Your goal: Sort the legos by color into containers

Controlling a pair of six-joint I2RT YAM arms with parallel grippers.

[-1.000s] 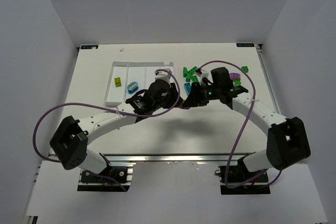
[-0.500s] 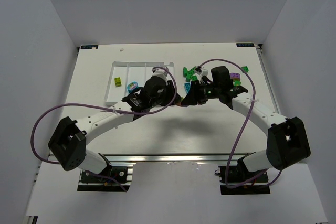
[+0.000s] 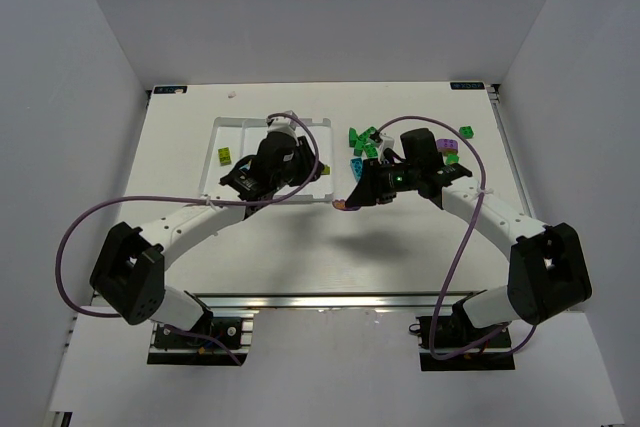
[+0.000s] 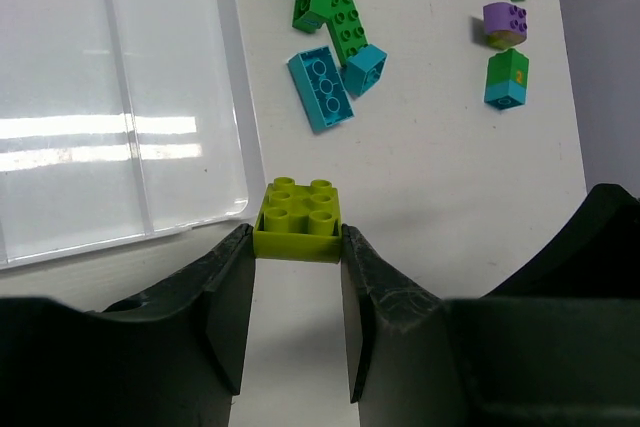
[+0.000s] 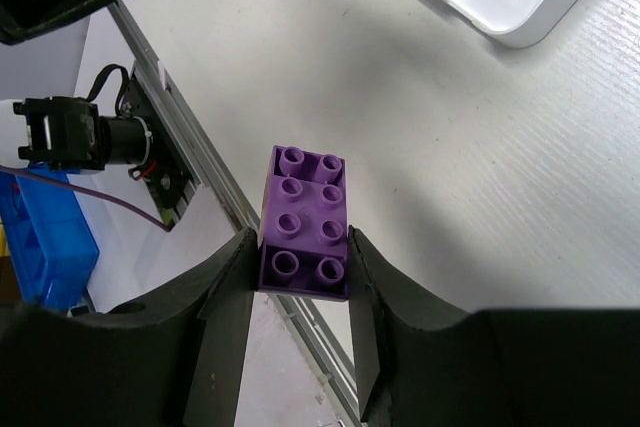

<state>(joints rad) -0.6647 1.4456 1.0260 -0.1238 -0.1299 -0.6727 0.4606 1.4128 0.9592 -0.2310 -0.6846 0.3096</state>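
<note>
- Legos [image 3: 365, 140] lie mostly loose on the table [image 3: 178, 152], right of the tray [image 3: 240, 129]: green, teal and purple.
- Left gripper [image 4: 296, 247] is clamped on a lime brick [image 4: 298, 219], just beside the tray's corner.
- Right gripper [image 5: 303, 247] pinches a purple brick [image 5: 305, 222], seemingly lifted off the table.
- Another lime lego [image 3: 226, 156] sits in the tray's leftmost compartment.
</note>
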